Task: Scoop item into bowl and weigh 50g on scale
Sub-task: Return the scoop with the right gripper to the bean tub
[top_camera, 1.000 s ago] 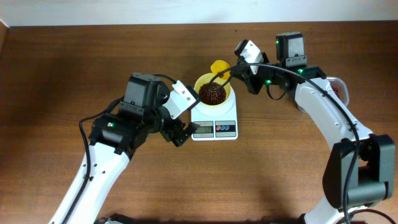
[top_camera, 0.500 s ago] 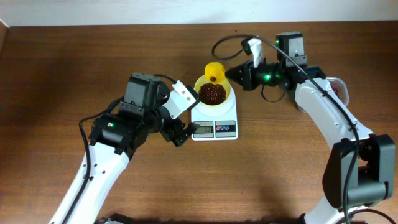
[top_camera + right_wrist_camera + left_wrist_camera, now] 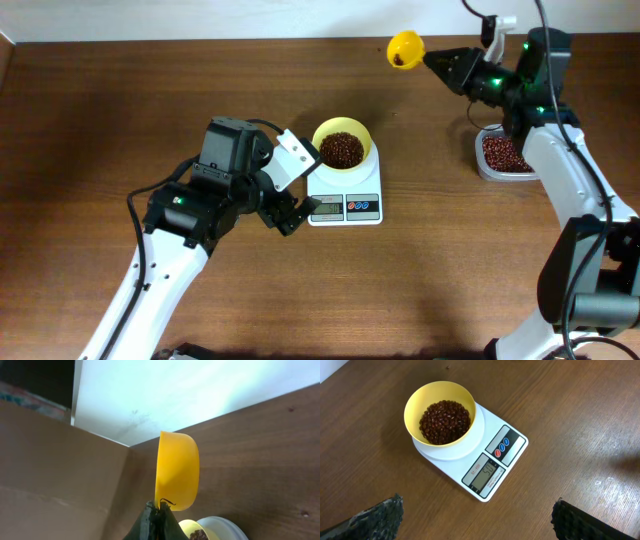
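Beans (image 3: 445,421) first: piled dark and loose inside the pale yellow bowl (image 3: 415,402). Then, working down from the wooden table (image 3: 100,110): at its middle, the white digital scale (image 3: 470,447), carrying the bowl squarely on its platform. Toward the right edge, the clear plastic tub (image 3: 481,160), holding a layer of the same beans. Just left of the scale, the left gripper (image 3: 288,215), spread wide and grasping nothing, aimed at the scale's near left corner. Far right, well apart from the bowl, the right gripper (image 3: 432,60), clenched on the handle of the bright yellow scoop (image 3: 404,47), with what looks like a few beans left in its cup. Smallest, the grey display (image 3: 484,475): seems to read 50, though hard to be sure of the digits. Judged from that: scooping and weighing likely done. Left only to confirm the reading, tip the leftovers back into the tub and set the scoop down.
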### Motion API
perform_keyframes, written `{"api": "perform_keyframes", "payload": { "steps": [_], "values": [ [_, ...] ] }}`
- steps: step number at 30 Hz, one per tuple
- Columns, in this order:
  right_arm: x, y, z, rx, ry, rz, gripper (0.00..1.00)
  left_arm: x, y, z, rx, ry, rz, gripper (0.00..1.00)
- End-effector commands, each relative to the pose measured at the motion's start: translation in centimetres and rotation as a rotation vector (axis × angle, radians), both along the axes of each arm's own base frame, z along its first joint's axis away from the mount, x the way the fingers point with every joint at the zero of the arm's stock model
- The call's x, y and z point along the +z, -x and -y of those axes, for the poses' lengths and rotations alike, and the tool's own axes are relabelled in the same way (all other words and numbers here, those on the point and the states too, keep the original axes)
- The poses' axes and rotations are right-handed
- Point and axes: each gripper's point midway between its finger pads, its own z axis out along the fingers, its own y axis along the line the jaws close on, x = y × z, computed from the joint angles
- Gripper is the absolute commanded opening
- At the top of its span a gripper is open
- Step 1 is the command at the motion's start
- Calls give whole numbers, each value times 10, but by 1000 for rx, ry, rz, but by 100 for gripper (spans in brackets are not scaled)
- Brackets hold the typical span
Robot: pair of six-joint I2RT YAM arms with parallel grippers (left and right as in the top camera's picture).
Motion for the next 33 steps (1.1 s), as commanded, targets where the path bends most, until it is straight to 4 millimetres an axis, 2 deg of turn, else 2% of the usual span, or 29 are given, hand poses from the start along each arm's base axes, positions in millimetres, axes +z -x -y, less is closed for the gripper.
{"api": "perform_keyframes", "payload": {
  "steps": [1,7,12,16,19,22,24,28,33],
  "values": [
    [-5,-2,23,-49,-35,-66,4,-1,0,-2,15,5,-7,99],
    [-31,7,78,-140,-25,-187,4,-1,0,-2,15,5,-7,99],
    [-58,32,132,-212,17,-294,4,-1,0,-2,15,6,-6,99],
    [-48,50,170,-276,46,-279,4,-1,0,-2,15,6,-6,99],
    [-43,72,200,-329,65,-295,4,-1,0,-2,15,6,-6,99],
    [-51,92,212,-335,92,-333,4,-1,0,-2,15,6,-6,99],
    [-54,101,212,-313,119,-338,4,-1,0,-2,15,6,-6,99],
    [-77,118,221,-341,262,-435,4,-1,0,-2,15,6,-6,99],
    [-75,124,235,-380,493,-417,4,-1,0,-2,15,6,-6,99]
  ]
}}
